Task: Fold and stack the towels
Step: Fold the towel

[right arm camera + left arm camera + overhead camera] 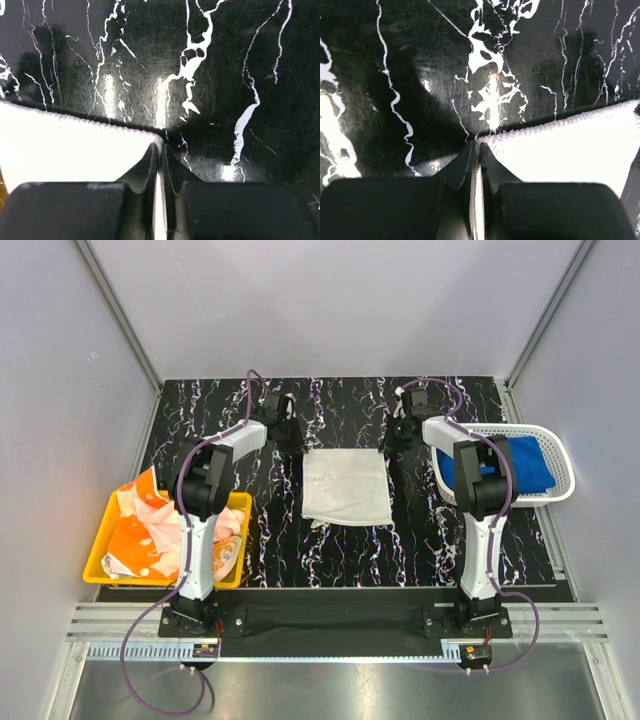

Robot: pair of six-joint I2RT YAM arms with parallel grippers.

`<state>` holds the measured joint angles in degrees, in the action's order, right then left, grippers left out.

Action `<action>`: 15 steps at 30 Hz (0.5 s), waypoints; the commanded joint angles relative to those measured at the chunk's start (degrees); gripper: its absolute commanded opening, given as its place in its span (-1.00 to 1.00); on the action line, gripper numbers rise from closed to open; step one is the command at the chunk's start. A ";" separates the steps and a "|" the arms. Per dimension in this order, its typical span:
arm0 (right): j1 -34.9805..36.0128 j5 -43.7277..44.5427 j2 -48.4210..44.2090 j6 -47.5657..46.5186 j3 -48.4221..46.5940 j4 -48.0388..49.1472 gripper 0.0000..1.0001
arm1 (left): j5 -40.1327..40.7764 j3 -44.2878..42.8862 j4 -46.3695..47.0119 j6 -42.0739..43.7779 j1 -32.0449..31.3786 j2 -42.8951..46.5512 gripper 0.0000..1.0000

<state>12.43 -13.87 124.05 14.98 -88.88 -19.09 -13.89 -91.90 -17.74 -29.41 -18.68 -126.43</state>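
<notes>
1. While the off-white towel (347,487) is lying flat in the middle of the black marbled table (420,540), the left gripper (475,147) is pinching its far left corner and the right gripper (160,149) is pinching its far right corner, each pair of jaws pressed together on a sliver of cloth
2. The step in hand is looking like the first fold: the far edge is going over to the near edge
3. Both arms should be rising together, only enough that the far edge is clearing the cloth beneath; an uneven lift is going to skew the hem
4. The corners should be travelling straight towards the near corners, no closer together, so nothing is sagging between them
5. Both grips are looking shallow, right at the corner tips, so a slow pull is the safer one
6. A royal blue towel (500,465) is waiting in the white basket (562,455) on the right; orange-and-white towels (150,540) are sitting in the yellow bin (100,552) on the left
</notes>
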 commanded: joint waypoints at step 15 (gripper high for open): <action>-1.97 -4.77 -8.90 3.74 5.55 8.98 -1.00 | -4.13 0.66 8.94 -2.06 1.36 6.36 -1.00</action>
<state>10.74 -18.17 121.73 18.04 -84.36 -14.09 -16.05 -91.66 -13.98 -31.20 -17.56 -126.04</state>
